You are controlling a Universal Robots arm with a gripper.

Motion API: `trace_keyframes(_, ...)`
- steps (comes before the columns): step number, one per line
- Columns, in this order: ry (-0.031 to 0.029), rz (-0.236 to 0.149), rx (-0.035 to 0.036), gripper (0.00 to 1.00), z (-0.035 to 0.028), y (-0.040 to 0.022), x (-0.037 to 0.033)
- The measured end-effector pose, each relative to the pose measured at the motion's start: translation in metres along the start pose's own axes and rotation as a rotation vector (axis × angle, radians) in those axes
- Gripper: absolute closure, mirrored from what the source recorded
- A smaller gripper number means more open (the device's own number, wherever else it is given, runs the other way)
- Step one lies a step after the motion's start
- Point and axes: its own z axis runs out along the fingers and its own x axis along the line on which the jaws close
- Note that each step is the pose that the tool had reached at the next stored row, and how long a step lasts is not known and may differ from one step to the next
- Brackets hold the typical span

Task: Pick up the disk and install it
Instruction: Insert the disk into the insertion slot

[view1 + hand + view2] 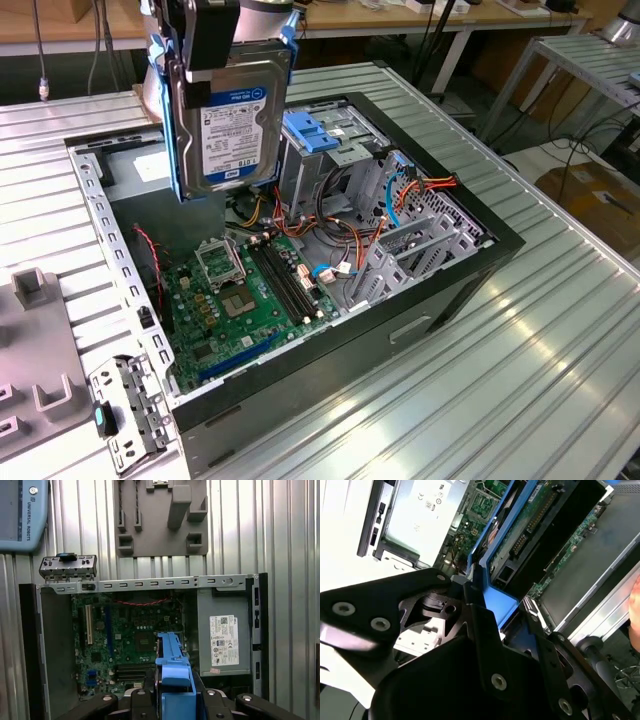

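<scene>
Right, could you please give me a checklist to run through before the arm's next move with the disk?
1. Grip: ok. The pincer is shut on the disk, which hangs upright.
2. Clearance: ok. The disk is above the open computer case, touching nothing.
3. Alignment: not ok. It hangs to the exterior view's left of the drive cage, over the motherboard.
4. Cage bay free: cannot tell.
5. Cables clear: cannot tell. Orange wires bunch beside the cage.
</scene>
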Motion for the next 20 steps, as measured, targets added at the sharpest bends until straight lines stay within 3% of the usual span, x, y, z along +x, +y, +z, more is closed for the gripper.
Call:
trace_keyframes(14, 0.0, 0.0, 0.0, 0.63, 0.0, -0.0003, 0.0041)
trace_keyframes(20, 0.0, 0.0, 0.0, 0.63, 0.0002, -0.0011, 0.0193)
